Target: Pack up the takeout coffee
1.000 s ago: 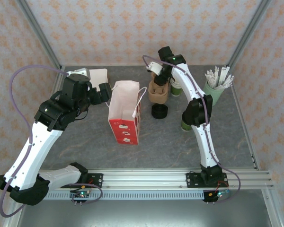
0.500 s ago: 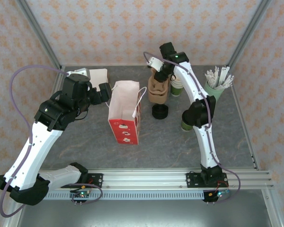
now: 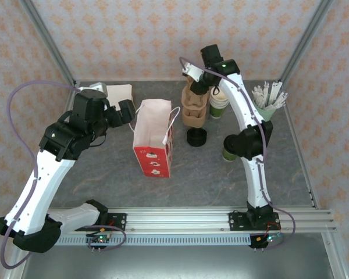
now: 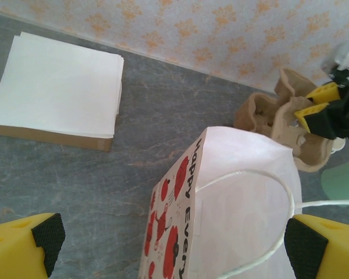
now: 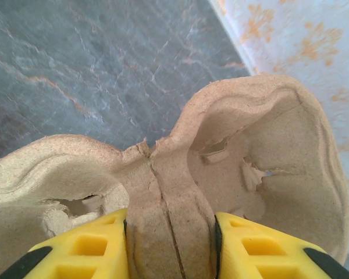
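A dark green cup (image 3: 227, 154), the takeout coffee, stands right of centre with its top hidden under my right arm's elbow. My right gripper (image 3: 196, 81) (image 5: 171, 247) is shut on the middle ridge of a brown pulp cup carrier (image 3: 193, 111) (image 5: 256, 145), held above the back of the table. A white paper bag with red print (image 3: 154, 139) (image 4: 238, 192) stands open at the centre. My left gripper (image 3: 126, 112) (image 4: 171, 235) hangs open to the left of the bag, both fingers outside it and nothing gripped.
A stack of white napkins (image 3: 121, 92) (image 4: 58, 93) lies at the back left. A black round lid stack (image 3: 196, 137) sits beside the carrier. Lidless green cups (image 3: 218, 106) and a pale green holder of white sticks (image 3: 266, 106) stand at the back right.
My right gripper has risen and drawn slightly toward the back wall with the brown carrier in it. The left arm has barely shifted.
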You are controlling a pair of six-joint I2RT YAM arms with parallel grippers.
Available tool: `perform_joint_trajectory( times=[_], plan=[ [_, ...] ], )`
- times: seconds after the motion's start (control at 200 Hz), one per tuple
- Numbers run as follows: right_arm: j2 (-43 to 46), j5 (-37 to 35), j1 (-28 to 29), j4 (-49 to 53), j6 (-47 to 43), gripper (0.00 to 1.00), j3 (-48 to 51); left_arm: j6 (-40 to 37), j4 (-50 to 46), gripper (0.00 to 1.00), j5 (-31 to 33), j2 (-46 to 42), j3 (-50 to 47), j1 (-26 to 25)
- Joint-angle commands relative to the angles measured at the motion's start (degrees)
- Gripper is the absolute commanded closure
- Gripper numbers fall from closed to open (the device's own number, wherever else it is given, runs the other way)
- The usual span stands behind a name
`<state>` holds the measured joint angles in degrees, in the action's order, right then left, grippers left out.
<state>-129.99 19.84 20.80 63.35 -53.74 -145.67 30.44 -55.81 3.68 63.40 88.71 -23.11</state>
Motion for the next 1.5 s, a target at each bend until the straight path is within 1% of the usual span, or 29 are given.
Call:
perform_joint_trajectory(
  times=[0.0,0.14,0.33,0.4,0.541,0.636,0.741,0.841,1.001,1.036,1.066,1.141,1.206,1.331,1.406,1.496],
  plan=[
    [7.7,1.7,-0.2,-0.8,1.9,0.65,1.3,3.0,0.8,0.00,-5.4,-1.6,0.7,2.6],
    [13.6,3.8,-0.1,-1.6,6.4,0.66,3.2,3.7,3.6,0.00,-10.5,-3.6,-1.2,4.8],
    [22.4,8.2,1.4,-3.0,11.8,0.65,7.4,3.1,5.9,0.00,-18.9,-3.8,-2.6,5.1],
    [25.6,10.6,2.2,-4.5,14.3,0.65,9.4,2.5,6.0,0.00,-21.1,-3.4,-3.2,5.1],
    [30.6,16.1,4.7,-7.9,21.2,0.65,12.6,1.0,5.8,0.00,-22.4,-2.2,-4.6,5.2],
    [32.9,17.3,8.0,-9.3,24.9,0.66,14.3,0.7,6.0,0.04,-21.3,-2.2,-5.7,5.1],
    [35.3,18.9,11.1,-12.7,30.2,0.66,17.7,0.9,8.3,0.09,-19.6,-3.3,-8.1,5.1],
    [37.7,21.2,12.7,-19.0,37.9,0.66,23.2,0.7,10.7,0.14,-20.5,-3.9,-10.3,5.1],
    [40.4,22.5,15.4,-26.6,46.3,0.66,31.0,0.5,11.3,0.23,-21.4,-3.5,-11.6,5.1],
    [40.8,22.5,15.7,-28.4,48.0,0.67,32.6,0.5,11.3,0.26,-21.3,-3.5,-11.8,5.1],
    [41.0,22.5,16.1,-29.1,48.8,0.67,33.5,-1.2,11.3,0.28,-21.2,-3.5,-11.8,5.1],
    [41.1,23.3,16.6,-31.0,51.6,0.67,35.5,-1.5,11.2,0.37,-20.4,-3.5,-12.0,5.1],
    [41.2,24.2,17.1,-32.3,53.7,0.67,36.8,-1.2,11.9,0.43,-20.1,-3.6,-12.4,5.1],
    [41.2,26.1,17.7,-36.0,58.5,0.68,39.3,-0.5,13.3,0.61,-20.5,-3.8,-13.3,5.1],
    [41.0,25.8,18.0,-35.8,59.7,0.68,39.6,-0.1,13.9,0.68,-21.0,-3.7,-13.5,5.1],
    [40.9,26.3,18.2,-37.1,61.7,0.68,40.5,-0.1,14.7,0.72,-21.7,-3.8,-13.6,5.1]
  ],
)
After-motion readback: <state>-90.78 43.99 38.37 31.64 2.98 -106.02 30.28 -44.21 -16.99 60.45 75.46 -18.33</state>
